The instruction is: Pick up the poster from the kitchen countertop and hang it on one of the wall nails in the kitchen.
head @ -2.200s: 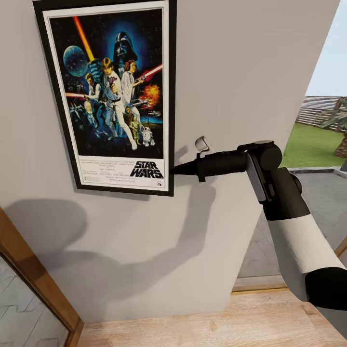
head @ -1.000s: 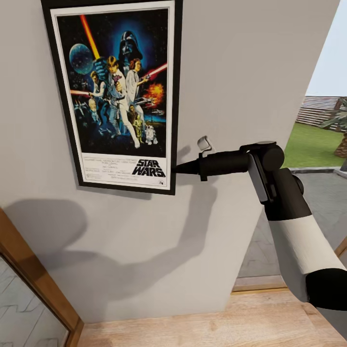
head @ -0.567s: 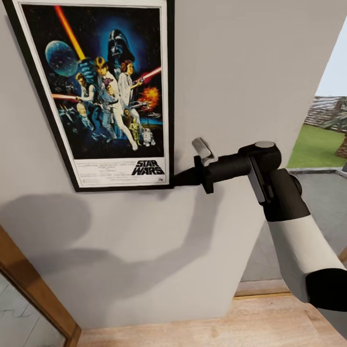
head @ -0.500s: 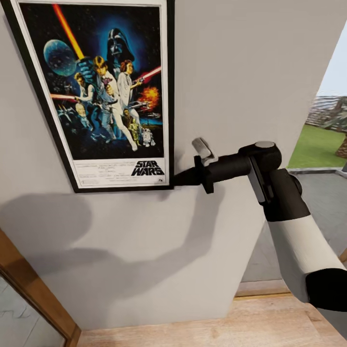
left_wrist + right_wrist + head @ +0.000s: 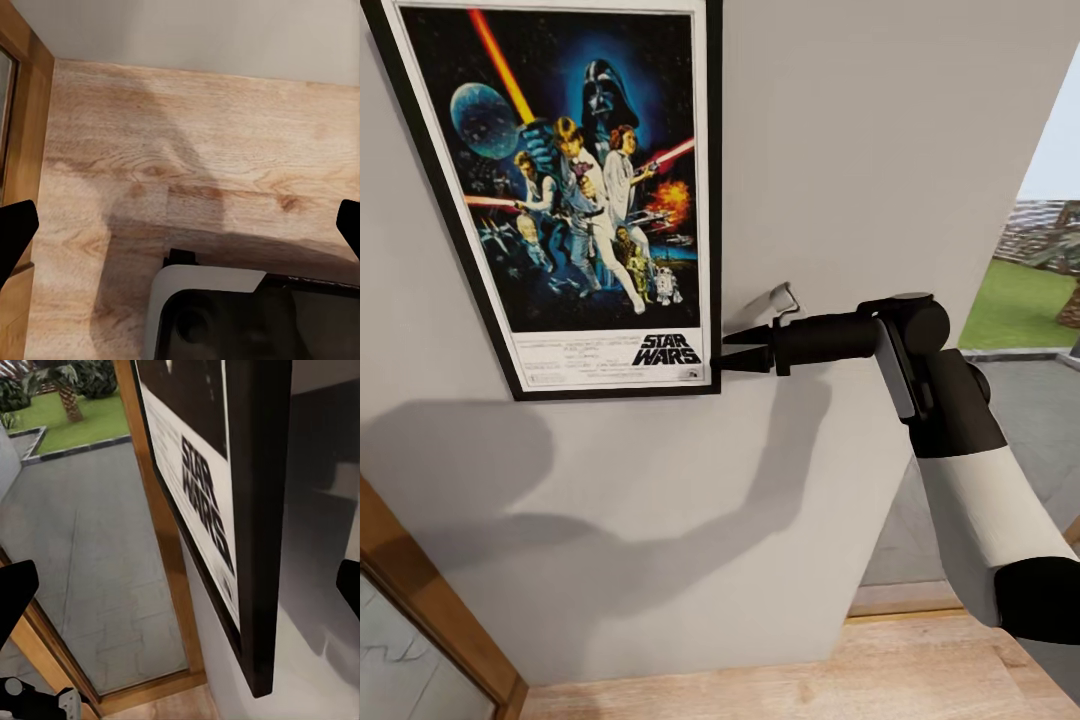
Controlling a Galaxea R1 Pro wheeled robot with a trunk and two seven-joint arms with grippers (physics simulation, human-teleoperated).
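Against the pale wall (image 5: pixel 880 150), the upright poster (image 5: pixel 575 190) is flanked at its lower right corner by the right gripper (image 5: pixel 732 350), jaws parted and empty, clear withdrawal judged possible.

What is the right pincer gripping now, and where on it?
Nothing. The right pincer is open beside the lower right corner of the poster, its fingers parted and apart from the frame. The poster sits flat against the wall.

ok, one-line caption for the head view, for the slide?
Right gripper open beside the lower right corner of the framed poster, which is flat against the grey wall.
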